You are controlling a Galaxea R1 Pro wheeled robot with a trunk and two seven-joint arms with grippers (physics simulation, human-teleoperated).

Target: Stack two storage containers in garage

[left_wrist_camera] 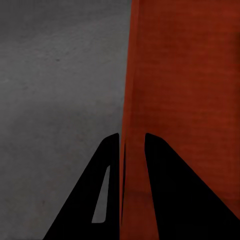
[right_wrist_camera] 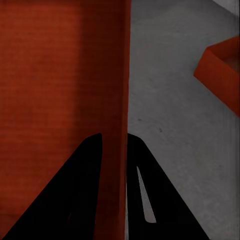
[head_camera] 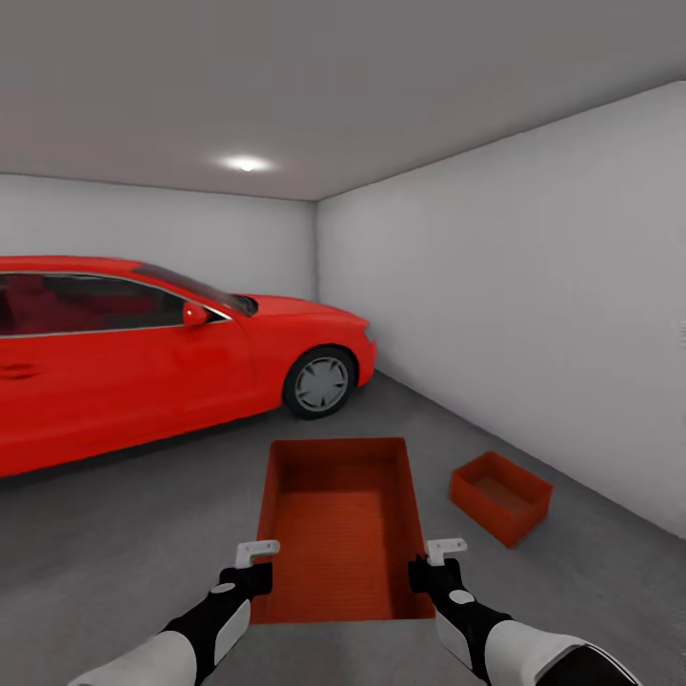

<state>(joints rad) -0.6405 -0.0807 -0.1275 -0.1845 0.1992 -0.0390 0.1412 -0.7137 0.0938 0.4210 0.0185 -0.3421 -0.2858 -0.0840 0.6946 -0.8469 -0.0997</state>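
Head view: one storage container is clamped by left gripper and right gripper on its side walls; the other storage container is set on the floor.

Red car: 1 glossy saloon parked side-on at the head view's left, its nose toward the far corner. Dark tinted side windows, red door mirror. Front wheel: 1 in view, silver multi-spoke rim in a black tyre (the rear is cut off by the frame edge). Ceiling light: 1 round fitting, lit, set in the plain grey ceiling.
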